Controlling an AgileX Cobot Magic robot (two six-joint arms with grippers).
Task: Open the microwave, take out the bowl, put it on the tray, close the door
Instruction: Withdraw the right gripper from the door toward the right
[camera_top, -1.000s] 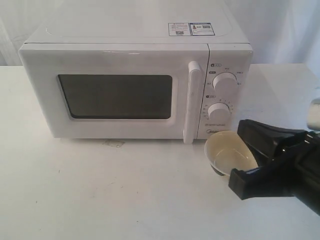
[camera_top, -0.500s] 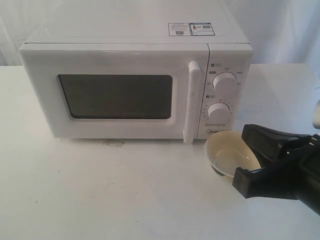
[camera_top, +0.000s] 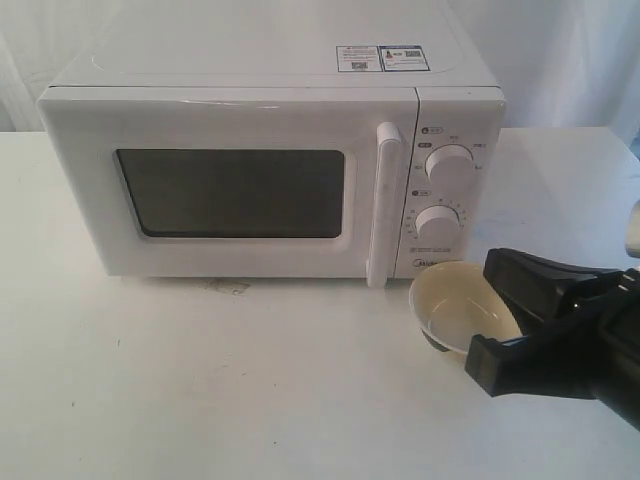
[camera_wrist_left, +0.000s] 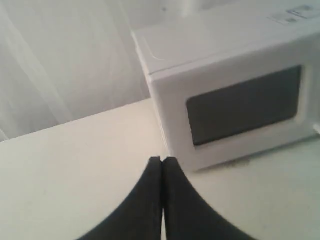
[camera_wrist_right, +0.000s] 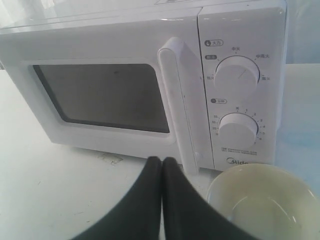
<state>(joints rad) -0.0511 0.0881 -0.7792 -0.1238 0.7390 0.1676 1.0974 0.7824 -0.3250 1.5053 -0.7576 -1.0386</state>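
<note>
The right gripper (camera_top: 500, 310) is sitting a little further toward the right edge of the table (camera_top: 250, 400) than a second ago, having slid back from the bowl (camera_top: 462, 310). More of the bowl's cream inside is showing now, and over the last half second the left gripper is moving.

A staged test bench: bare white table (camera_top: 250, 390), white curtain backdrop (camera_top: 560, 60).

Bowl (camera_top: 462, 308) partly hidden behind right end effector (camera_top: 510, 310); foot barely visible.
</note>
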